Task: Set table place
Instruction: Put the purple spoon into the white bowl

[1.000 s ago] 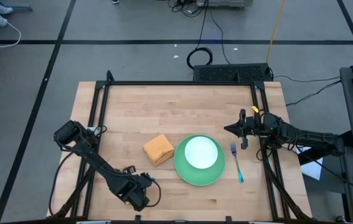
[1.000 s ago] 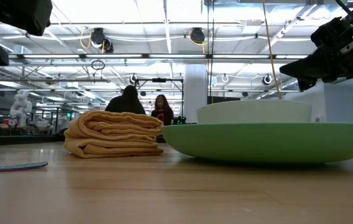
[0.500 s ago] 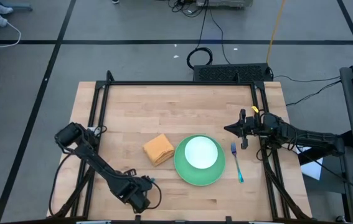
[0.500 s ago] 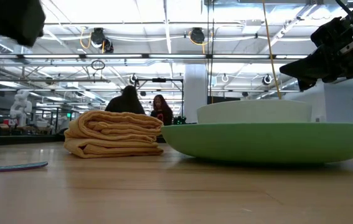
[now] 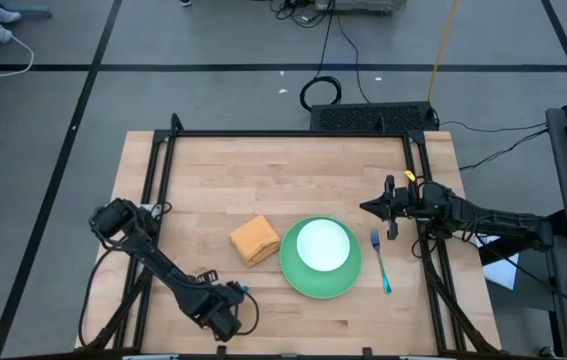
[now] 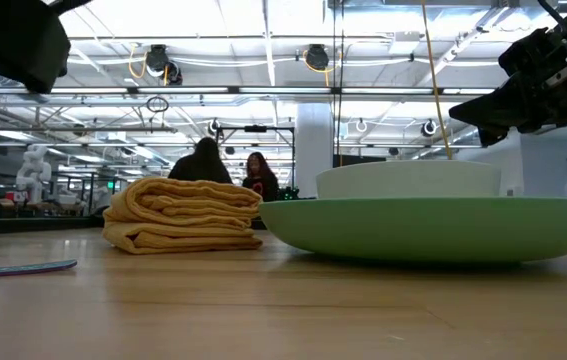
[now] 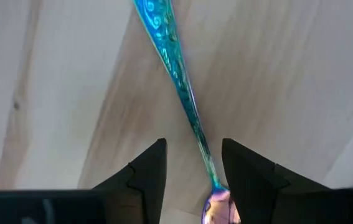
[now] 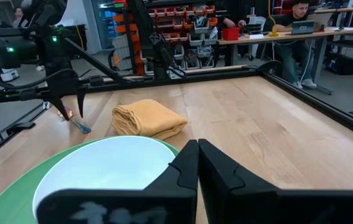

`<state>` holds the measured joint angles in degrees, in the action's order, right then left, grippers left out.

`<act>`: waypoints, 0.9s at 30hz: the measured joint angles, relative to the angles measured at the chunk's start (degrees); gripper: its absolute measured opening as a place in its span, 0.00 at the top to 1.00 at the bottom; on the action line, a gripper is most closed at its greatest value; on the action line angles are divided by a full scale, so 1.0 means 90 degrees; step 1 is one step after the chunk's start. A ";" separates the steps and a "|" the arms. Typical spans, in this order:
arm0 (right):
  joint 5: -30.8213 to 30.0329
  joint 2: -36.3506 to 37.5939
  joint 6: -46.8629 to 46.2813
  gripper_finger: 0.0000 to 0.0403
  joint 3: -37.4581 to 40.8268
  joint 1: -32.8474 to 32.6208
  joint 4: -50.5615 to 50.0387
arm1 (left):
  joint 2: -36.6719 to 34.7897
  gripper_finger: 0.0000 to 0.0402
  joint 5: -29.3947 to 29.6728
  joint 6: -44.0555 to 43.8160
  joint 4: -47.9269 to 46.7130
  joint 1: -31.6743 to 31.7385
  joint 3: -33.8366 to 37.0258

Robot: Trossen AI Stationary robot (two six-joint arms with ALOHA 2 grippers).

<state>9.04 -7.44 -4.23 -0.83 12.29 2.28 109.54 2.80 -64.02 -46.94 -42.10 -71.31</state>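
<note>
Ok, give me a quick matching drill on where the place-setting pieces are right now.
Things:
1 napkin
2 bowl
3 fork
4 spoon

Places:
A on the plate
B between the left gripper's fingers
C on the table, on the plate's right-arm side
D on the table, on the plate's left-arm side

Pairs: 1-D, 2-A, 3-C, 4-B

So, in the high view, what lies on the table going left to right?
Left gripper → folded orange napkin → green plate holding the white bowl → blue-handled fork → right gripper.
</note>
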 joint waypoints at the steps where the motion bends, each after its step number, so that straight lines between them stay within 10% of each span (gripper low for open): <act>1: 0.0002 0.0000 0.0000 1.00 0.0000 -0.0002 0.0000 | 0.0000 0.60 0.0005 -0.0027 0.0015 0.0007 0.0013; 27: 0.0002 0.0000 -0.0003 1.00 0.0000 -0.0001 0.0000 | 0.0000 0.60 0.0014 -0.0117 0.0068 0.0009 0.0205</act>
<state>9.05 -7.44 -4.26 -0.83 12.29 2.28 109.54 2.92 -65.08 -46.33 -42.02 -69.47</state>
